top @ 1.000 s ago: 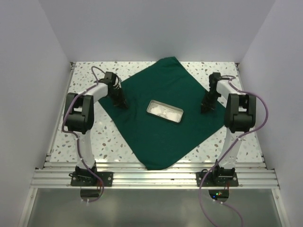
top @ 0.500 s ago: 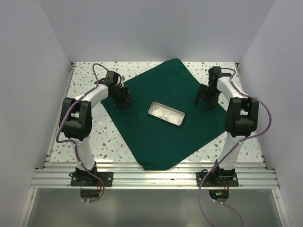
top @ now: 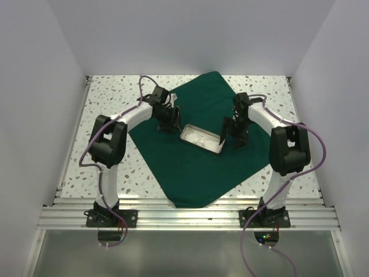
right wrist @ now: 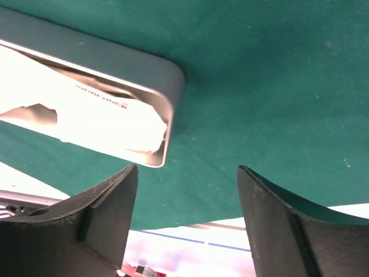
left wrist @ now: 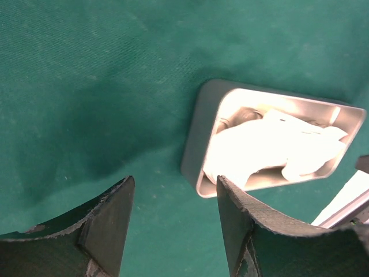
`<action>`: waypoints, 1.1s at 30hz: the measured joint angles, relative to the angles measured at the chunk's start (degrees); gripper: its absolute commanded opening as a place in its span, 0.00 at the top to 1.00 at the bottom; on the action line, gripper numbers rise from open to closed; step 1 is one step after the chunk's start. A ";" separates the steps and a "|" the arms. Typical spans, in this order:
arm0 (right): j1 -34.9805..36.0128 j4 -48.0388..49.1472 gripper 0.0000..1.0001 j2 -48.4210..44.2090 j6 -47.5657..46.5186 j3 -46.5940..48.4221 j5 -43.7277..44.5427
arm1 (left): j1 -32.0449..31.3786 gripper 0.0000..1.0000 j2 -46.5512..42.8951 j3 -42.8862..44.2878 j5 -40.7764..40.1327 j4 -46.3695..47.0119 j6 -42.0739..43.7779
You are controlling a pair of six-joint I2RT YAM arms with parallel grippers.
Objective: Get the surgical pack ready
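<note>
Left gripper (left wrist: 173, 187) hangs just beside the left end of the metal tray (top: 185, 131), jaws spread and empty. The right gripper (right wrist: 187, 173) is likewise released beside the tray's right end. The green cloth (top: 196, 167) lies flat under the tray and below both grippers.

A shallow metal tray (top: 183, 134) holding crumpled white material (top: 203, 138) sits mid-table on a speckled terrazzo table (top: 104, 95); aluminium rails (top: 184, 218) line the 6 o'clock edge.
</note>
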 measured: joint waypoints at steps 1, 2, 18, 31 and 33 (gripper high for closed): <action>-0.11 0.35 0.31 0.00 0.17 -0.39 -0.09 | 0.00 0.37 0.70 0.31 -0.02 -0.17 0.00; -0.13 0.59 0.33 0.00 0.39 -0.66 -0.09 | -0.02 0.37 1.31 0.48 -0.02 -0.26 0.00; 2.58 1.70 0.76 8.07 0.48 5.33 -0.72 | -2.71 0.79 4.09 -0.66 3.26 1.29 -0.70; 1.95 -1.07 0.65 14.19 -2.03 15.54 1.68 | -2.25 0.61 2.36 -3.87 3.56 2.54 -1.44; 1.81 -1.03 0.60 14.16 -2.23 15.52 1.64 | -2.38 0.55 2.32 -3.87 3.98 2.56 -1.53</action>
